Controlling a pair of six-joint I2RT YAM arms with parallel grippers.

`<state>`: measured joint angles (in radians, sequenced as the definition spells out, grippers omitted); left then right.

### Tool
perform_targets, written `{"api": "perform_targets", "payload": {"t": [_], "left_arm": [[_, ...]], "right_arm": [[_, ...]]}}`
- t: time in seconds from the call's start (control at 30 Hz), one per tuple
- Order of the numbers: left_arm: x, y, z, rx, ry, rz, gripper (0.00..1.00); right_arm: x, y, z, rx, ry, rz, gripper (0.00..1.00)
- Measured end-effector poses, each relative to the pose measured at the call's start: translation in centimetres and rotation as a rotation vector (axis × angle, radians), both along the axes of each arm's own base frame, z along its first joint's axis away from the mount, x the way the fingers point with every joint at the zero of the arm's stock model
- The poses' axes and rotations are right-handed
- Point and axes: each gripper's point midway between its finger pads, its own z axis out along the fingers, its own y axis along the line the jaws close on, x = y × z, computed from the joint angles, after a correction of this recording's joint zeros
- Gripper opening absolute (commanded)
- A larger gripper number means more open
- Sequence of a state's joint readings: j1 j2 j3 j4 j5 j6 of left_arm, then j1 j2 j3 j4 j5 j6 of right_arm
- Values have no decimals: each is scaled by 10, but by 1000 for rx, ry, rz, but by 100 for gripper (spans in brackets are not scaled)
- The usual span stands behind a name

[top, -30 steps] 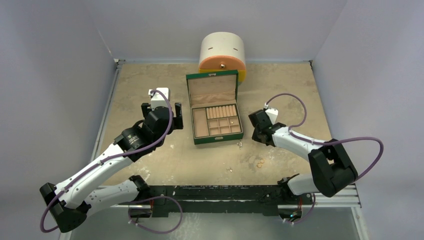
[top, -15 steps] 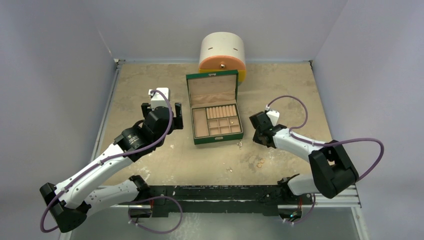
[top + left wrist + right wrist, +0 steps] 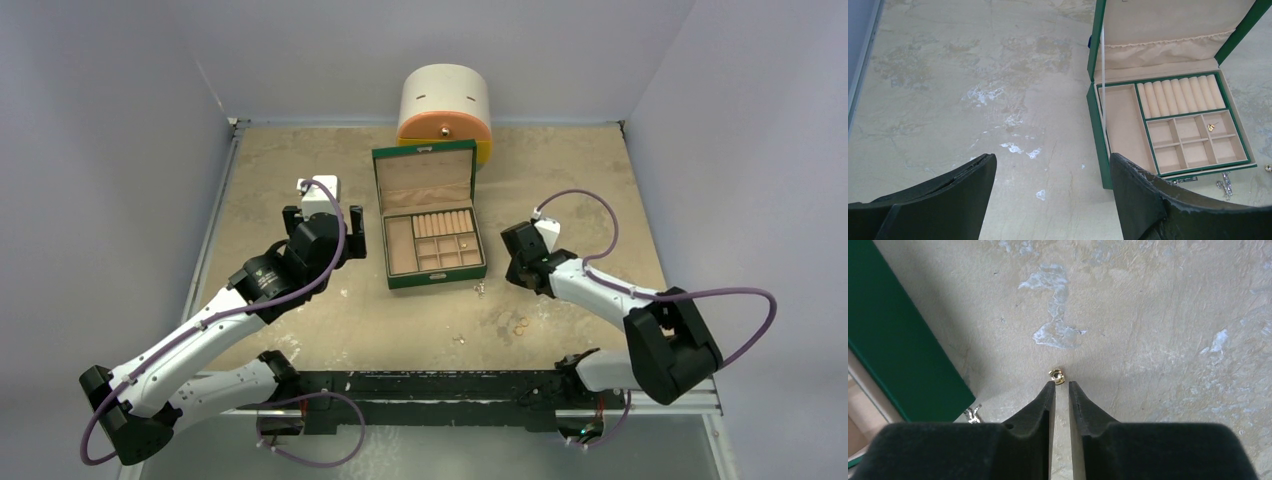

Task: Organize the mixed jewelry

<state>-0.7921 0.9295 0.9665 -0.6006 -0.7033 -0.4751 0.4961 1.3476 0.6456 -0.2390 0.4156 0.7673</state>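
Jewelry lies scattered on the table in front of the green box. A pair of gold rings sits well out from it, and silvery bits lie just off its front right corner. One gold piece rests in a small compartment of the box.

Your right gripper is pinched to a narrow slit. Its tips are right at a tiny gold bead on the table, and nothing is between the fingers. Your left gripper is spread wide above the table left of the box, holding nothing.

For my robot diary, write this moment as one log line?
left gripper: open, beside green box | right gripper: barely open, tips at gold piece
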Motion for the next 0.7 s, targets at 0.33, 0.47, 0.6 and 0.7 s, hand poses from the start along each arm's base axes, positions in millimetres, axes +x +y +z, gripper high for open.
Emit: {"api": "perform_targets", "payload": {"t": [0.33,0.47,0.6,0.7], "left_arm": [[0,0,0,0,0,0,83],[0,0,0,0,0,0,83],[0,0,0,0,0,0,83],[0,0,0,1,0,0,83]], "right_arm": [[6,6,6,22,-13,8,21],[7,7,2,15,-1,7,21],[6,6,-4,6,18,5,21],[6,6,-6,4,22,4,20]]}}
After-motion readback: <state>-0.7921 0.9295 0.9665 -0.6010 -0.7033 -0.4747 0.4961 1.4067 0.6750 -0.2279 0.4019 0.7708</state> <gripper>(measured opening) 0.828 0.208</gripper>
